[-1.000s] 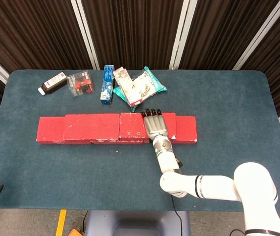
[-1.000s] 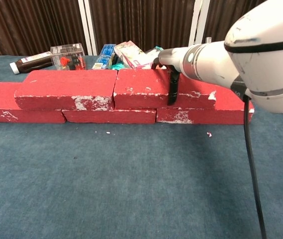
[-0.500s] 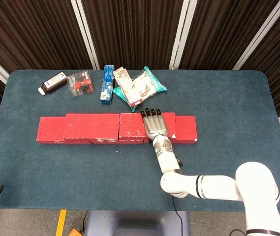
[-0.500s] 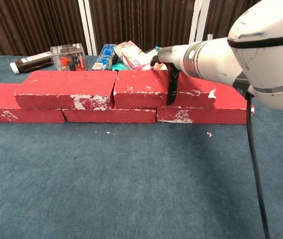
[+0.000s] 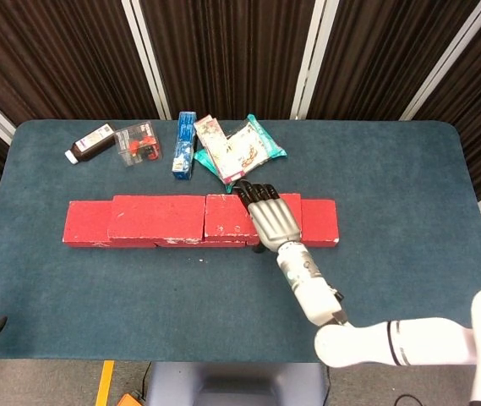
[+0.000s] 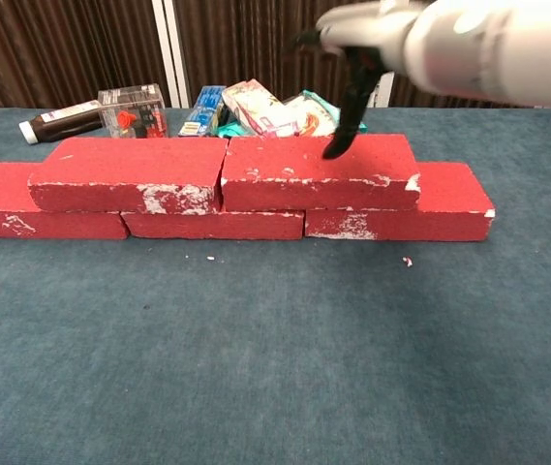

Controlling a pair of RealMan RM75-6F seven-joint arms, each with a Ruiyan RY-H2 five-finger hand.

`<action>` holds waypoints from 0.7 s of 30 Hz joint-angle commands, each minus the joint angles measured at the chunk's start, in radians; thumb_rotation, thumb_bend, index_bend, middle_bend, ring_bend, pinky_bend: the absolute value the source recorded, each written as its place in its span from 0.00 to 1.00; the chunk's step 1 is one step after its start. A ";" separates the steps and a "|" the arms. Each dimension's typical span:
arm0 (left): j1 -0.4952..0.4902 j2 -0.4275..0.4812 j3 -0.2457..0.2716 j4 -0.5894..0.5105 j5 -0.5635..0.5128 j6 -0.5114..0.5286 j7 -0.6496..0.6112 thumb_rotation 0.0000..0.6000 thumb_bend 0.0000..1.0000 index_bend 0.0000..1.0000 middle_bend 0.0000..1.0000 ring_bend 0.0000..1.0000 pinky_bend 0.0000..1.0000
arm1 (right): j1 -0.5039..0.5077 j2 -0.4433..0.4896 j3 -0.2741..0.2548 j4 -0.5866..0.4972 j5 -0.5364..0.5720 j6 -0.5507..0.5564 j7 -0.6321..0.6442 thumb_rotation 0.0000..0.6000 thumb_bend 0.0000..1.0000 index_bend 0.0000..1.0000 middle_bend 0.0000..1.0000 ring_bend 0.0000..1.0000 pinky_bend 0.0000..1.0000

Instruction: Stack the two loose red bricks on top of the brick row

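Three red bricks form the bottom row (image 6: 420, 208) across the table's middle. Two more red bricks lie on top of it, a left one (image 6: 125, 172) and a right one (image 6: 314, 172), end to end. From the head view, the left one (image 5: 157, 216) and the right one (image 5: 227, 216) show the same way. My right hand (image 6: 352, 58) hovers above the right upper brick, holding nothing, with its dark fingers (image 6: 338, 140) hanging down towards the brick's top face. In the head view the right hand (image 5: 270, 216) covers that brick's right end. My left hand shows at the left edge of the head view.
Behind the bricks lie a dark bottle (image 5: 90, 142), a clear plastic box (image 5: 139, 144), a blue carton (image 5: 185, 144) and several snack packets (image 5: 236, 148). Small pale crumbs (image 6: 407, 261) dot the blue cloth in front of the row.
My right hand has let go of the right upper brick and risen above it. The arm has swung out to the right. The bricks have not moved.
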 commanded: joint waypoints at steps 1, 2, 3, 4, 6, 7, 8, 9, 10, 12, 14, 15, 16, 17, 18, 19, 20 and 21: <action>-0.003 -0.001 0.002 0.001 0.003 -0.006 -0.002 1.00 0.20 0.00 0.00 0.00 0.00 | -0.268 0.199 -0.213 -0.295 -0.433 0.221 0.097 1.00 0.10 0.11 0.08 0.00 0.00; -0.003 -0.002 0.003 0.002 0.002 -0.007 -0.001 1.00 0.20 0.00 0.00 0.00 0.00 | -0.308 0.212 -0.260 -0.301 -0.514 0.248 0.107 1.00 0.10 0.11 0.08 0.00 0.00; -0.004 -0.003 0.003 0.001 0.002 -0.006 0.003 1.00 0.20 0.00 0.00 0.00 0.00 | -0.363 0.222 -0.322 -0.295 -0.626 0.288 0.125 1.00 0.10 0.11 0.08 0.00 0.00; -0.004 -0.004 0.002 0.000 0.001 -0.005 0.006 1.00 0.20 0.00 0.00 0.00 0.00 | -0.405 0.224 -0.365 -0.278 -0.714 0.321 0.143 1.00 0.10 0.11 0.08 0.00 0.00; -0.003 -0.005 0.001 -0.001 -0.002 -0.004 0.009 1.00 0.20 0.00 0.00 0.00 0.00 | -0.499 0.207 -0.451 -0.200 -0.901 0.403 0.199 1.00 0.11 0.12 0.08 0.00 0.00; -0.003 -0.005 0.001 0.000 -0.003 -0.004 0.008 1.00 0.20 0.00 0.00 0.00 0.00 | -0.537 0.198 -0.483 -0.161 -0.963 0.434 0.225 1.00 0.11 0.13 0.08 0.00 0.00; -0.004 -0.005 0.000 -0.001 -0.004 -0.004 0.006 1.00 0.20 0.00 0.00 0.00 0.00 | -0.571 0.191 -0.512 -0.123 -1.009 0.460 0.255 1.00 0.12 0.13 0.08 0.00 0.00; -0.003 -0.004 -0.001 0.000 -0.005 -0.004 0.002 1.00 0.20 0.00 0.00 0.00 0.00 | -0.612 0.184 -0.542 -0.075 -1.051 0.488 0.302 1.00 0.12 0.14 0.08 0.00 0.00; -0.004 -0.003 -0.002 0.000 -0.006 -0.005 -0.001 1.00 0.20 0.00 0.00 0.00 0.00 | -0.639 0.180 -0.557 -0.038 -1.072 0.507 0.342 1.00 0.12 0.15 0.08 0.00 0.00; -0.003 0.000 -0.003 0.003 -0.004 -0.006 -0.013 1.00 0.20 0.00 0.00 0.00 0.00 | -0.700 0.162 -0.567 0.059 -1.094 0.561 0.428 1.00 0.14 0.17 0.08 0.00 0.00; -0.004 0.002 -0.003 0.007 0.002 -0.006 -0.025 1.00 0.20 0.00 0.00 0.00 0.00 | -0.747 0.139 -0.557 0.147 -1.088 0.602 0.488 1.00 0.17 0.18 0.08 0.00 0.00; -0.004 0.003 -0.003 0.010 0.005 -0.007 -0.033 1.00 0.20 0.00 0.00 0.00 0.00 | -0.774 0.124 -0.547 0.205 -1.075 0.620 0.523 1.00 0.18 0.18 0.08 0.01 0.00; -0.004 0.003 -0.002 0.011 0.006 -0.006 -0.036 1.00 0.20 0.00 0.00 0.00 0.00 | -0.790 0.114 -0.538 0.248 -1.062 0.628 0.544 1.00 0.19 0.18 0.08 0.01 0.00; -0.004 0.003 -0.002 0.013 0.008 -0.006 -0.037 1.00 0.20 0.00 0.00 0.00 0.00 | -0.804 0.107 -0.530 0.289 -1.048 0.630 0.561 1.00 0.19 0.18 0.08 0.01 0.00; -0.004 0.003 -0.001 0.015 0.010 -0.007 -0.037 1.00 0.20 0.00 0.00 0.00 0.00 | -0.815 0.103 -0.522 0.326 -1.029 0.624 0.574 1.00 0.20 0.18 0.08 0.01 0.00; -0.006 0.001 -0.001 0.018 0.016 -0.007 -0.037 1.00 0.20 0.00 0.00 0.00 0.00 | -0.829 0.100 -0.510 0.363 -0.995 0.609 0.586 1.00 0.20 0.17 0.08 0.01 0.00; -0.007 0.000 0.001 0.019 0.022 -0.007 -0.037 1.00 0.20 0.00 0.00 0.00 0.00 | -0.837 0.101 -0.503 0.380 -0.968 0.591 0.591 1.00 0.20 0.17 0.08 0.01 0.00; -0.008 -0.001 0.003 0.022 0.033 -0.005 -0.038 1.00 0.20 0.00 0.00 0.00 0.00 | -0.846 0.105 -0.494 0.393 -0.936 0.567 0.595 1.00 0.20 0.17 0.08 0.01 0.00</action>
